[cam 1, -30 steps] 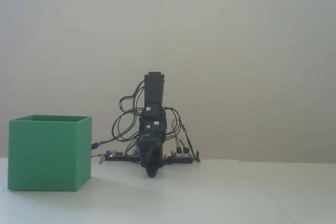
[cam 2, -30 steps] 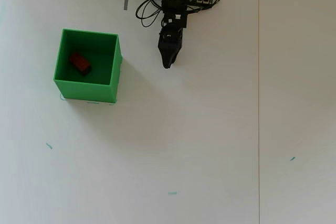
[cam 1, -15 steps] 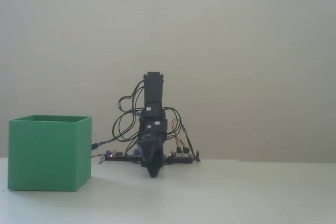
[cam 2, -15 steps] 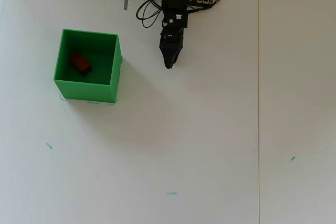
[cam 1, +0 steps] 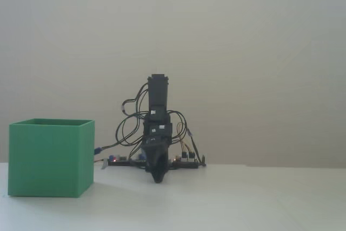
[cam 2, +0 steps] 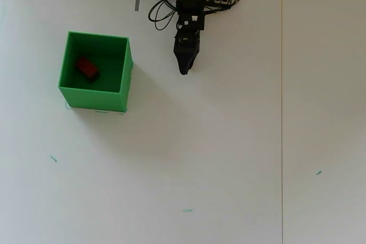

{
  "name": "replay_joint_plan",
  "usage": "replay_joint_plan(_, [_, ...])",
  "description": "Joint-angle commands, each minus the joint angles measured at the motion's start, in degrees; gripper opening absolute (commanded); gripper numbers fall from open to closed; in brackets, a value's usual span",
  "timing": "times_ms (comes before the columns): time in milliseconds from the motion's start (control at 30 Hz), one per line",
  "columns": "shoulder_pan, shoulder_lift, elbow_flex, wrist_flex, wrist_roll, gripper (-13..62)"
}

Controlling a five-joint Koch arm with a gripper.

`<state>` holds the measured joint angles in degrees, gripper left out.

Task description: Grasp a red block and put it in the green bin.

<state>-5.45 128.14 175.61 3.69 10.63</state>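
Desk (cam 2: 229, 158) lies white and mostly bare in the overhead view. Farther back, the green bin (cam 2: 126, 78) holds the red block (cam 2: 87, 68) on its floor. Beyond, right of the bin, the claw (cam 2: 183, 70) points down, jaws together, gripping nothing, near the arm's base.

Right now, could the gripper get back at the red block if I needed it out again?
Probably, but only from above. The red block lies on the floor of the green bin, walled on all sides. The gripper sits low beside the bin, so it would have to rise over the rim first.
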Motion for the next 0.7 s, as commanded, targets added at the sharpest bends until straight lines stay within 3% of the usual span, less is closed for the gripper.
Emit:
replay_joint_plan(0, [-0.62, 4.92, 4.48, 1.32, -0.18, 33.4])
replay_joint_plan(667, [-0.44, 4.92, 4.48, 1.41, 0.70, 33.4])
